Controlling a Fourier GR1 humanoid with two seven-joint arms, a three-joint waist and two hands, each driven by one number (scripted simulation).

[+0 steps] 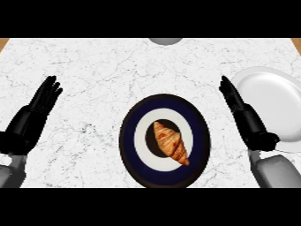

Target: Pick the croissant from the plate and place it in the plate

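Note:
A golden-brown croissant [170, 142] lies in the middle of a dark blue and white plate [130, 141] at the centre front of the counter. A plain white plate [280, 103] stands to its right. My right hand [242, 114] is open with fingers straight, between the two plates and just overlapping the white plate's left edge, apart from the croissant. My left hand [35, 110] rests open on the left side, fingers pointing away, well clear of the blue plate.
The white marble counter [114, 66] has wooden edges at the far left and right. A grey round object [165, 40] shows partly at the far edge, cut off by the view.

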